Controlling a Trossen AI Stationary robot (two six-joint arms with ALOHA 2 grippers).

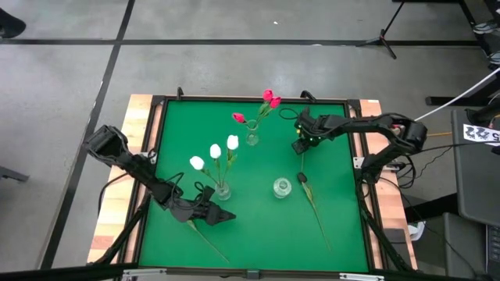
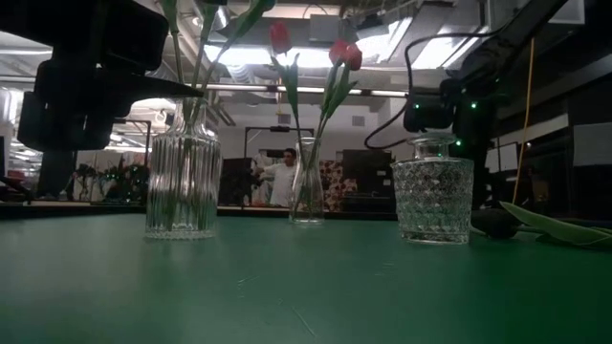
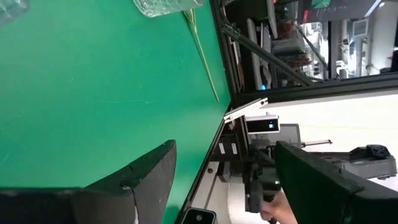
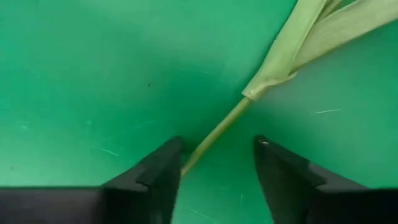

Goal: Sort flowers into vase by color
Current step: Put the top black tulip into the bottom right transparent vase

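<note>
Lighting: overhead room fixtures; high view evenly lit, green table mat (image 1: 258,226) saturated, only short soft shadows under the arms. Low view backlit: ceiling lights (image 2: 306,55) blown out, ribbed vase (image 2: 183,182) and cut-glass vase (image 2: 432,199) catching highlights, the arm hardware near the left edge in near-silhouette. Mat foreground there soft, out of focus. Left wrist view: bright overexposed floor strip (image 3: 336,118) beyond the table edge. Right wrist view: stem (image 4: 217,134) sharp; lit green mat beneath it; fingers (image 4: 149,180) blurred, black.

left vase (image 1: 223,190): three tulips in it | middle vase (image 1: 282,187): beside it | rear vase (image 1: 252,139): behind both | loose tulip (image 1: 312,204): on bench (image 1: 336,133), right of middle vase
</note>
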